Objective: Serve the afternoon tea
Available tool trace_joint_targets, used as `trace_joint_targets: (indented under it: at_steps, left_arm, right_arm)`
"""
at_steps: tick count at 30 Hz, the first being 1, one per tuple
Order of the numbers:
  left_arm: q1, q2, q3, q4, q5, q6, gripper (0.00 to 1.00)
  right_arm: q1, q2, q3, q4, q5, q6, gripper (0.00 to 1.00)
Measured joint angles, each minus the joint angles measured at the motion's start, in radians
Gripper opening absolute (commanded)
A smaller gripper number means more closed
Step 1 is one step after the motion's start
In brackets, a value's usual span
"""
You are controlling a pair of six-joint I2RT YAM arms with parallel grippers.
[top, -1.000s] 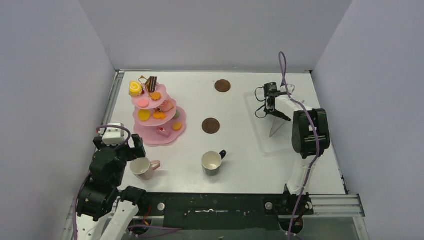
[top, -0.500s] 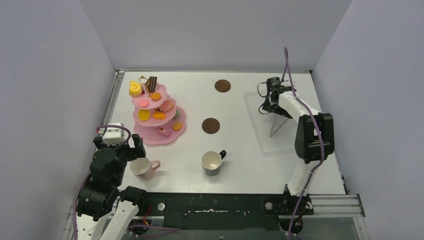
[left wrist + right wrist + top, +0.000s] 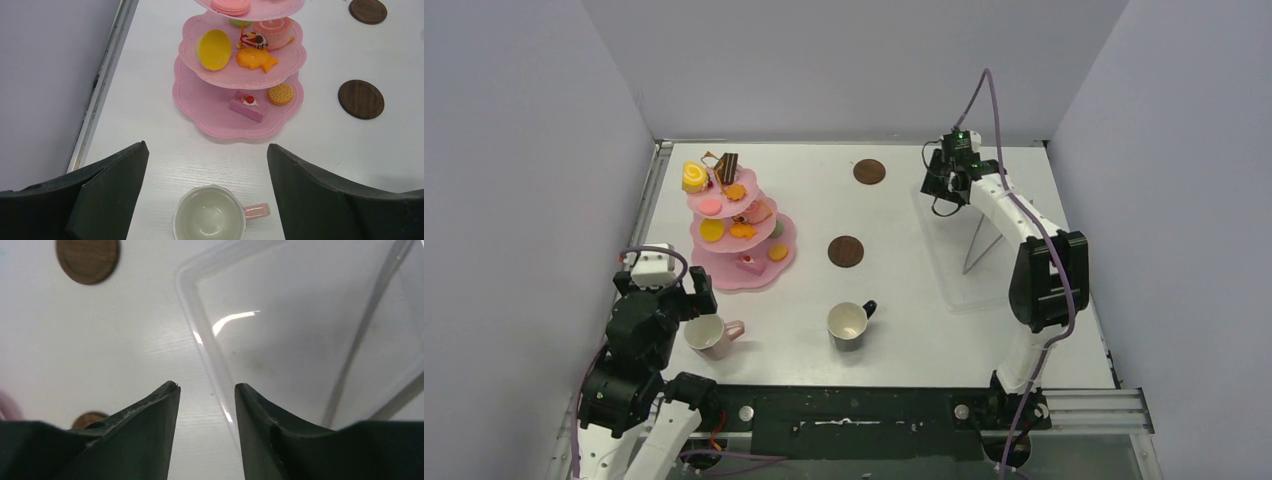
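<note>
Pink three-tier stand (image 3: pixel 200 102), loaded with toy pastries (image 3: pixel 248 105), stands at the far left of the table (image 3: pixel 894 300) while two robot arms hover over the tea things.

Left end effector (image 3: pixel 206 146), jaws spread wide and holding nothing, hangs just above the pink mug (image 3: pixel 210 220), which stands upright and empty in front of the stand, handle to the right. Black mug (image 3: pixel 848 325) stands upright near the table's middle front, on neither of the two brown coasters: near coaster (image 3: pixel 845 251) lies just beyond it, far coaster (image 3: pixel 869 171) by the back edge. Right end effector (image 3: pixel 206 385), fingers only slightly parted and gripping nothing, hovers over the far-left corner of a clear tray (image 3: pixel 280 355) at the right, in which metal tongs (image 3: pixel 977 243) lie.
</note>
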Motion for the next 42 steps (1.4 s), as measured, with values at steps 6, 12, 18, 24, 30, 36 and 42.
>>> trace_joint_targets:
  at_steps: [6,12,18,24,30,36,42]
  left_arm:
    - [0.000,0.000,0.000,0.000,0.000,0.000,0.88]
    - [0.000,-0.001,0.000,0.000,0.007,0.000,0.88]
    - [0.000,-0.002,0.000,0.000,0.017,0.000,0.88]
    - [0.000,-0.002,0.000,0.002,0.023,0.000,0.88]
    - [0.000,0.001,0.000,0.003,0.026,0.001,0.88]
    - [0.000,0.001,-0.001,0.003,0.026,0.001,0.88]
    - [0.000,0.001,-0.001,0.003,0.026,0.001,0.88]
  right_arm:
    - [0.038,0.147,0.134,0.126,-0.057,0.023,0.08]
    - [0.043,0.307,0.162,0.335,-0.151,0.083,0.00]
    - [0.043,0.505,0.269,0.507,-0.253,0.135,0.00]
    - [0.053,0.626,0.354,0.646,-0.292,0.188,0.00]
    - [0.082,0.757,0.576,0.642,-0.266,0.183,0.00]
    - [0.113,0.851,0.732,0.552,-0.233,0.161,0.00]
    - [0.145,0.851,0.733,0.502,-0.208,0.119,0.00]
